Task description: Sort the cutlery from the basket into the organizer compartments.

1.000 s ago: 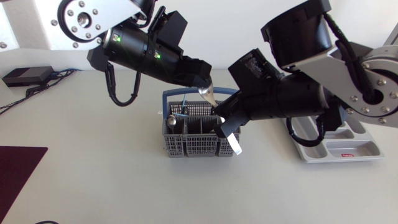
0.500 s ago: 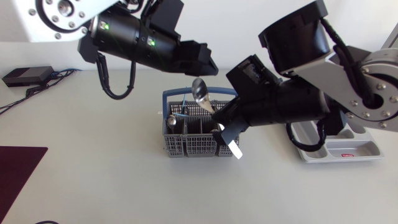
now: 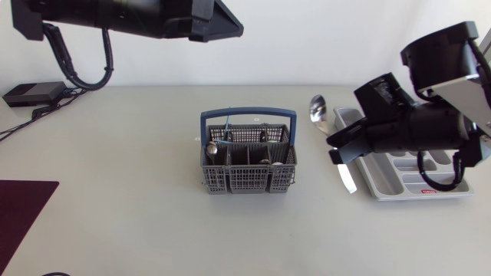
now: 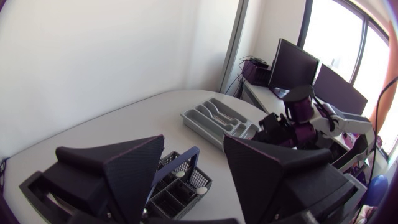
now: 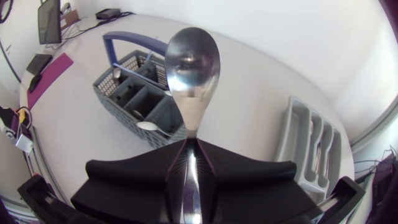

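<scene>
**Item:** the metal spoon (image 3: 317, 109) is polished steel. It is judged rigid, light and slippery. The best hold is on the narrow handle, not the bowl.

**Right gripper** (image 3: 338, 147): clamped on the spoon's handle. The bowl projects to the far side of the fingers and the handle end to the near side.

**Position:** the spoon is held above the table, right of the grey cutlery basket (image 3: 245, 181) and just beside the left edge of the organizer (image 3: 381, 192).

**Left gripper** (image 4: 194, 142): fingers apart and empty, high above the basket.
</scene>
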You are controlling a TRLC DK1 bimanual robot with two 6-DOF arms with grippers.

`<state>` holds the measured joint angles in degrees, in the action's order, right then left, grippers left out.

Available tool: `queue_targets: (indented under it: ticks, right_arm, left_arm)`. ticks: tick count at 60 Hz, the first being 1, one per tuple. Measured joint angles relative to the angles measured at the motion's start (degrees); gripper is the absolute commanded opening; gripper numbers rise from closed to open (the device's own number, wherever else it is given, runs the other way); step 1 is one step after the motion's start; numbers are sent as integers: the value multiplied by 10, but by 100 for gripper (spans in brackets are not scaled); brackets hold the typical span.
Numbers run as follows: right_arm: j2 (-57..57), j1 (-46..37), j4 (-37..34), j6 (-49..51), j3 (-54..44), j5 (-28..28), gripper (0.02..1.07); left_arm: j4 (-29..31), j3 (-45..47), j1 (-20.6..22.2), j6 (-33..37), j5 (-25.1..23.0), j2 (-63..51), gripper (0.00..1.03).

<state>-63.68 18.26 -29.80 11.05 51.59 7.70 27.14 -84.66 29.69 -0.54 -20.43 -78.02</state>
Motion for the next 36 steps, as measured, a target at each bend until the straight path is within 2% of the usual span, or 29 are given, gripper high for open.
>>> queue_targets:
  ticks: [13, 22, 36]
  right_arm:
    - [-7, -140, 14, 41, -17, 20, 16]
    - [-54, -225, 50, 68, -17, 41, 16]
    - [-156, -301, 104, 90, 5, 45, 16]
  left_arm:
    - [6, 48, 16, 66, 26, 19, 67]
    - [12, 82, 52, 114, 60, 20, 67]
    - [14, 111, 104, 182, 100, 20, 66]
